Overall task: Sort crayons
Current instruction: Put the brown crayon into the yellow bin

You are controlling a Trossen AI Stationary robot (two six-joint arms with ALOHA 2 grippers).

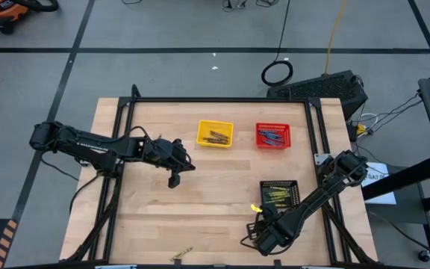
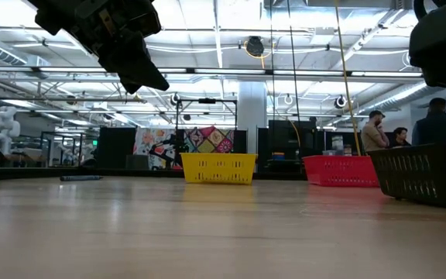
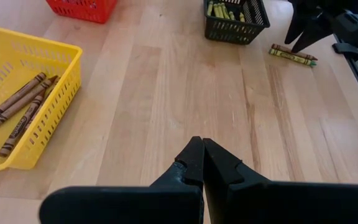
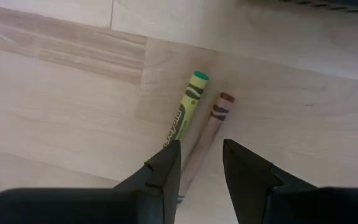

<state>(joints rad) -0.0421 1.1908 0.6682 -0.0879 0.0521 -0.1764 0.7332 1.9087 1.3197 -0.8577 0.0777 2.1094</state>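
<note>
- Pale wood-plank counter (image 1: pixel 215 187) with a black frame along its edges, standing on a grey floor marked with dark tape lines.
- At the near edge, left of centre, a stray crayon (image 1: pixel 182 256) lying alone on the wood.
- Near right: right end effector (image 4: pixel 201 163) low over the counter, fingers parted by a narrow gap, nothing gripped; right arm folded in from the right edge.
- Directly beneath those fingers, a yellow-green crayon (image 4: pixel 187 109) and a brown crayon (image 4: pixel 209 134) lying side by side, touching or nearly so, the brown one in line with the gap.
- Just beyond, a black basket (image 1: pixel 279 193) filled with yellow-olive crayons (image 3: pixel 225 11).
- Middle left: left end effector (image 3: pixel 202 157) raised above the counter, fingers pressed together and empty; left arm stretched in from the left edge, wrist bent downward.
- Far centre: yellow basket (image 1: pixel 215 134) with brown crayons (image 3: pixel 18 106) lying in it.
- Far right of that: red basket (image 1: pixel 273 136) holding blue-purple crayons (image 1: pixel 272 137).
- Beyond the counter, a wide hall with ceiling light strips, dark partitions, a patterned panel, and people (image 2: pixel 375 132) standing at the far right.
</note>
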